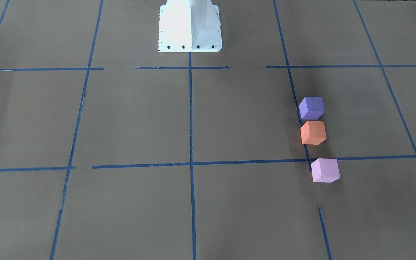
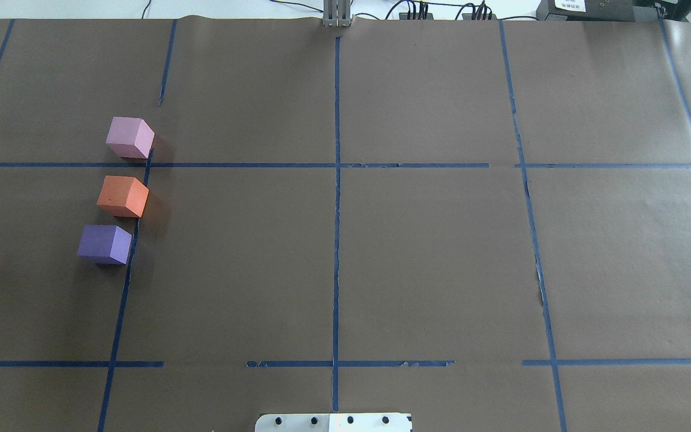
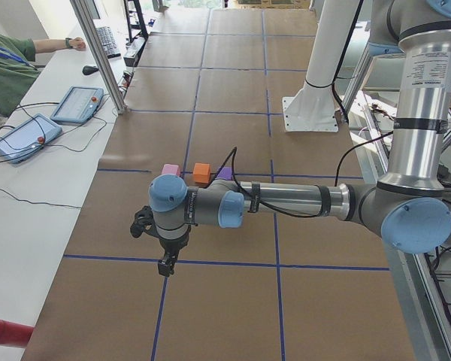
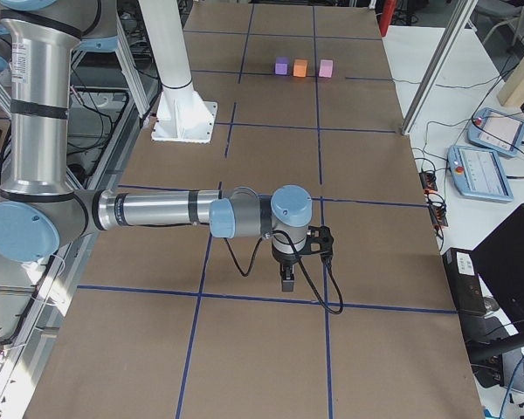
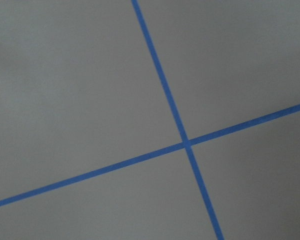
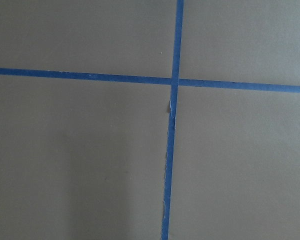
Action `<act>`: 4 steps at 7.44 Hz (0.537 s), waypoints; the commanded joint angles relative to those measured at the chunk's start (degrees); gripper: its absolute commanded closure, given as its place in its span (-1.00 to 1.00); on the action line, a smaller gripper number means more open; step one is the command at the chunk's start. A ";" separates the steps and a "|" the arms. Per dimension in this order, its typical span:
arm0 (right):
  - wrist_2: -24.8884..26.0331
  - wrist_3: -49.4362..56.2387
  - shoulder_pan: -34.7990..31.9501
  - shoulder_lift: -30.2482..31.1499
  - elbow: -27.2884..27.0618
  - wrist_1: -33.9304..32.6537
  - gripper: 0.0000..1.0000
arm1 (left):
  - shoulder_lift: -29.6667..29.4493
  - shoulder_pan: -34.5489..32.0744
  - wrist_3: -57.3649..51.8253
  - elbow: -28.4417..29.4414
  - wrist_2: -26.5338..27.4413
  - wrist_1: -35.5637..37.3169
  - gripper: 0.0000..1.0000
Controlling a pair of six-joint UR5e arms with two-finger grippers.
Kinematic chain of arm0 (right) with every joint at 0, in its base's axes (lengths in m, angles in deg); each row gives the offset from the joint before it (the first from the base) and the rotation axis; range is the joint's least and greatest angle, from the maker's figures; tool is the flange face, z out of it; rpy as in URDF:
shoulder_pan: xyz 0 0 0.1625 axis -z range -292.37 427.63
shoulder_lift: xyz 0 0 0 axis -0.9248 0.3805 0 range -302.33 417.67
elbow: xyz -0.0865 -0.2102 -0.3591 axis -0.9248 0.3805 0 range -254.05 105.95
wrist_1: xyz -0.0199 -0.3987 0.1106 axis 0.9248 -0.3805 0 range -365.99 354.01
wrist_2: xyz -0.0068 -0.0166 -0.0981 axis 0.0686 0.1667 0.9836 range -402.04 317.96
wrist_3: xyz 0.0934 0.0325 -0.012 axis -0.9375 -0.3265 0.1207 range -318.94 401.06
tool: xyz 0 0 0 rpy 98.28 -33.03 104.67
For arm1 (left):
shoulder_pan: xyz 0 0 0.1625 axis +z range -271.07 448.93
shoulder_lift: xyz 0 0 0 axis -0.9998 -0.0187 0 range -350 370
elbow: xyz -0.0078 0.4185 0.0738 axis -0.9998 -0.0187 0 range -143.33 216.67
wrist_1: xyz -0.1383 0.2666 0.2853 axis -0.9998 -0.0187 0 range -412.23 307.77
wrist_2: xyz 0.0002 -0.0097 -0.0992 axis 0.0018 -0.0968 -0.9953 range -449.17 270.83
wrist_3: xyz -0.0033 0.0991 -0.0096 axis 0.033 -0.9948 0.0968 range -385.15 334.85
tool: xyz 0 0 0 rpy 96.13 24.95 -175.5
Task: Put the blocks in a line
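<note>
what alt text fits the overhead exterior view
Three small cubes sit in a row on the left of a brown table gridded with blue tape: purple cube nearest the robot, orange cube in the middle, pale pink cube farthest. White robot base at the bottom edge; no arms show.

Brown paper covers the table, gridded with blue tape; a white bench alongside holds two pendants.

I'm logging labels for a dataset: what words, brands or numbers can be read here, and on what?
None can be read.
Too small: the white label on the black box.
Blurred: print on the left arm's tube.
Unreadable: the pendant screen.
No markings: orange block, purple block, pink block.
</note>
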 commanded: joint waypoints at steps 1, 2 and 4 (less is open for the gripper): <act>0.00 0.00 0.00 0.00 0.00 0.00 -1.00 | 0.08 0.02 0.01 -0.61 0.17 -0.07 -1.00; 0.00 0.00 0.00 0.00 0.00 0.00 -1.00 | -0.26 0.02 0.01 -0.18 0.25 -0.07 -1.00; 0.00 0.00 0.00 0.00 0.00 0.00 -1.00 | -0.18 0.02 0.09 -0.27 0.25 -0.07 -1.00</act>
